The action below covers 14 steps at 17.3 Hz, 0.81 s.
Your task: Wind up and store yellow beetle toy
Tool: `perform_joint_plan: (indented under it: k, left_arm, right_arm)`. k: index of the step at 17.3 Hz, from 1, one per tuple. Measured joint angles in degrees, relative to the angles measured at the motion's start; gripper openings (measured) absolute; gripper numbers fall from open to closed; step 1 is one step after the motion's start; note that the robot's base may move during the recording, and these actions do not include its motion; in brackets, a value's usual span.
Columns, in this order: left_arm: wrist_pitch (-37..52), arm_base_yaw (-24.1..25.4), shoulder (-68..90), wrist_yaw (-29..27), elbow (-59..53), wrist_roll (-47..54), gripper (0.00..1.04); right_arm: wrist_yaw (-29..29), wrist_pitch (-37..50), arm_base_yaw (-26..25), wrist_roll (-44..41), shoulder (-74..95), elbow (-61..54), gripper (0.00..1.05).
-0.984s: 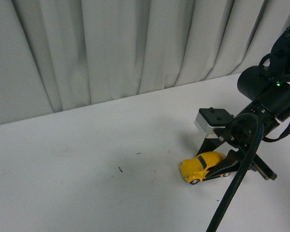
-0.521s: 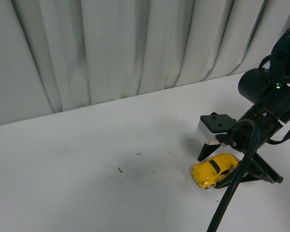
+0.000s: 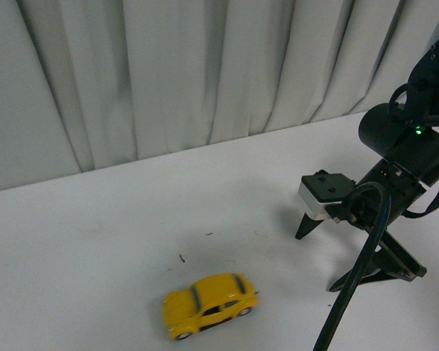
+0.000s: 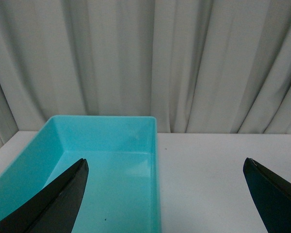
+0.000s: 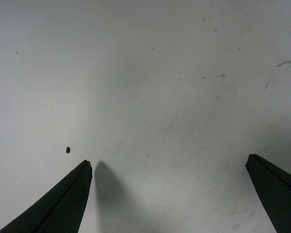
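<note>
Front view: the yellow beetle toy (image 3: 209,305) sits on its wheels on the white table (image 3: 95,241), well apart from our right gripper (image 3: 318,262). That gripper's 2 fingers are spread wide, tips down near the table, gripping nothing.

Left wrist view: the left gripper (image 4: 165,162) also gapes wide and empty, facing a teal bin (image 4: 154,145). No toy in the part that shows.

Right wrist view: only bare table between the spread fingers (image 5: 63,204).

We judge storing is not yet done: grasp the toy, carry it to the bin. Whether it is wound, we cannot tell.
</note>
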Motion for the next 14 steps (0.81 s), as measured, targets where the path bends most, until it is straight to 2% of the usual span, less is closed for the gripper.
perform_joint_plan:
  k: [3, 6, 7, 9, 14]
  left_arm:
    - [0.0, 0.0, 0.0, 0.0, 0.0, 0.0, 0.98]
    - [0.0, 0.0, 0.0, 0.0, 0.0, 0.0, 0.98]
    - [0.0, 0.0, 0.0, 0.0, 0.0, 0.0, 0.98]
    - [0.0, 0.0, 0.0, 0.0, 0.0, 0.0, 0.98]
    - [0.0, 0.0, 0.0, 0.0, 0.0, 0.0, 0.98]
  right_arm:
    - [0.11, -0.35, 0.07, 0.0, 0.0, 0.15, 0.98]
    - [-0.74, -6.95, 0.98, 0.07, -0.5, 2.36, 0.98]
    - [-3.04, -7.54, 1.57, 0.04, -2.49, 2.69, 0.98]
    - [-11.93, -12.5, 2.78, 0.02, -17.57, 4.85, 0.98]
    - [-18.58, -17.66, 3.19, 0.0, -32.63, 1.62, 0.98]
